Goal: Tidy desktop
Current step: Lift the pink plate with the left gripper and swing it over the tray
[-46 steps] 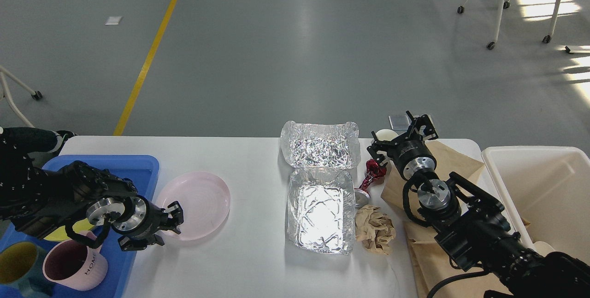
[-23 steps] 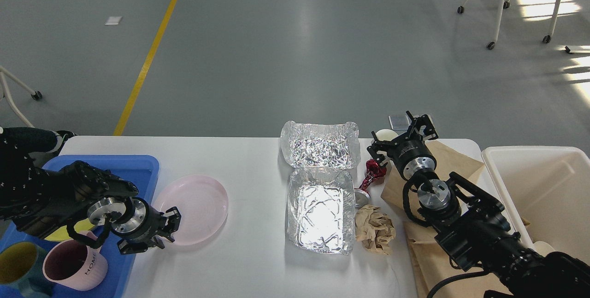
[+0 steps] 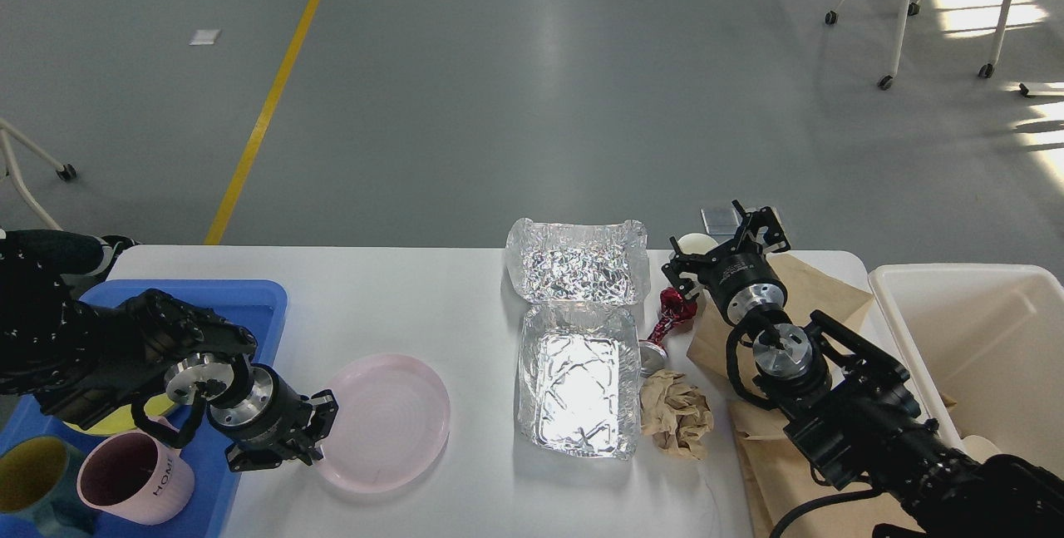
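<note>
The jaws of the left gripper [image 3: 320, 431] pinch the near-left rim of the pink plate [image 3: 389, 422], which lies flat on the white tabletop [image 3: 432, 297] just right of the blue tray [image 3: 249, 297]. The jaws of the right gripper [image 3: 721, 249] are spread wide; it hangs over the far right edge, above a sheet of brown paper [image 3: 819, 284]. In the tray stand a pink mug [image 3: 133, 480] and a yellow-lined cup [image 3: 32, 471]. Mid-table an open foil container [image 3: 579, 392] lies with its crumpled lid [image 3: 578, 268] folded back. Just right of it sit a red foil wrapper [image 3: 673, 313] and a ball of crumpled brown paper [image 3: 677, 413]. A cream bin [image 3: 989, 330] stands at the right end.
</note>
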`<act>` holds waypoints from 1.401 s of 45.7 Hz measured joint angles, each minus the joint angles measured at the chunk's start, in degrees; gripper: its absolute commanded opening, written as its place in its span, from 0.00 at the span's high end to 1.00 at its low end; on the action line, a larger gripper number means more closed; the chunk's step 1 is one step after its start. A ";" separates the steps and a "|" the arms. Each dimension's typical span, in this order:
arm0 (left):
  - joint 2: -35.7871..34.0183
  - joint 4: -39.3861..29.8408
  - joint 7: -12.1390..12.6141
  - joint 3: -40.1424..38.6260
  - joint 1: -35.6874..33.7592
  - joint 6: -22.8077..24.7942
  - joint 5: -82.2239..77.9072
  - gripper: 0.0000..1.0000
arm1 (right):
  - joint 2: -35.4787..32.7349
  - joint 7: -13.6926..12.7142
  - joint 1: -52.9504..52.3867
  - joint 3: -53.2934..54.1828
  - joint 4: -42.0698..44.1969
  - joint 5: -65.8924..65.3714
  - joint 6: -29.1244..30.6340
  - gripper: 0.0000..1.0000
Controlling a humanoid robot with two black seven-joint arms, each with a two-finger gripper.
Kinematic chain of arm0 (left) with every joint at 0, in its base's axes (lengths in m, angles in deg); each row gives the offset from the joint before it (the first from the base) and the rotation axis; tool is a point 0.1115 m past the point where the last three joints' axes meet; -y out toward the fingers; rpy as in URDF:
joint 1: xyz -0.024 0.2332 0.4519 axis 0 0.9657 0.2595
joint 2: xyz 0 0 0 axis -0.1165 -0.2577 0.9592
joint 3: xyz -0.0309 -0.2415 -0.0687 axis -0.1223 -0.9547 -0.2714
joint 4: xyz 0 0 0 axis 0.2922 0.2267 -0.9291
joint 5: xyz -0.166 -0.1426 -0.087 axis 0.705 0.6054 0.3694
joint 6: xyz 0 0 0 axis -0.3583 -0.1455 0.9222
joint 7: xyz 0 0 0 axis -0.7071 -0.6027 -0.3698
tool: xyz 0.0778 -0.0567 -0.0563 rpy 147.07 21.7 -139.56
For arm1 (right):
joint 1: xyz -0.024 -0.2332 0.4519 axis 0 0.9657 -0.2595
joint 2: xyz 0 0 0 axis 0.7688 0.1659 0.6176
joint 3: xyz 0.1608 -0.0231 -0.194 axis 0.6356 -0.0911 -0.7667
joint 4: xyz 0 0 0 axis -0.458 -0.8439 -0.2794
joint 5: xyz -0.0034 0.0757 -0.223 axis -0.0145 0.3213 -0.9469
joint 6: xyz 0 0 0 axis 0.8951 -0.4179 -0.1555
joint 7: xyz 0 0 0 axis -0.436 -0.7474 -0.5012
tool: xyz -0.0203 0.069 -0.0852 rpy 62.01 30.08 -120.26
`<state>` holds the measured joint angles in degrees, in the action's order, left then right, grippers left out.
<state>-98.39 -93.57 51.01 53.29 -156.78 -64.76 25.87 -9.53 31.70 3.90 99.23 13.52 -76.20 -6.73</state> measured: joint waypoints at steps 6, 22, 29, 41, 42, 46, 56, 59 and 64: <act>-0.05 0.56 -0.01 0.18 -0.47 2.22 -0.07 1.00 | 0.00 0.00 0.00 0.00 0.00 0.00 0.00 0.00; -1.50 0.59 0.61 1.32 -6.59 10.97 -0.17 1.00 | 0.00 0.00 0.00 0.00 0.00 0.00 0.00 0.00; -3.89 0.16 4.95 2.20 -11.36 16.02 -0.19 1.00 | 0.00 0.00 0.00 0.00 0.00 0.00 0.00 0.00; -12.28 0.23 9.53 2.18 -19.22 23.45 -0.35 1.00 | 0.00 0.00 0.00 0.00 0.00 0.00 0.00 0.00; -12.86 0.29 10.03 2.12 -19.85 23.88 -0.37 1.00 | 0.00 0.00 0.00 0.00 0.00 0.00 0.00 0.00; -14.50 0.33 12.09 1.84 -21.62 24.86 -0.44 1.00 | 0.00 0.00 0.00 0.00 0.00 0.00 0.00 0.00; -21.61 0.32 16.57 -0.01 -25.43 27.38 -0.78 1.00 | 0.00 0.00 0.00 0.00 0.00 0.00 0.00 0.00; -23.82 0.32 17.49 -0.73 -25.68 27.99 -0.83 1.00 | 0.00 0.00 0.00 0.00 0.00 0.00 0.00 0.00; -26.49 0.48 17.91 -0.98 -25.19 27.97 -1.57 1.00 | 0.00 0.00 0.00 0.00 0.00 0.00 0.00 0.00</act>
<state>-124.88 -93.09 68.93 52.31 -181.97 -36.80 24.29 -9.53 31.70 3.90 99.23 13.53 -76.20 -6.73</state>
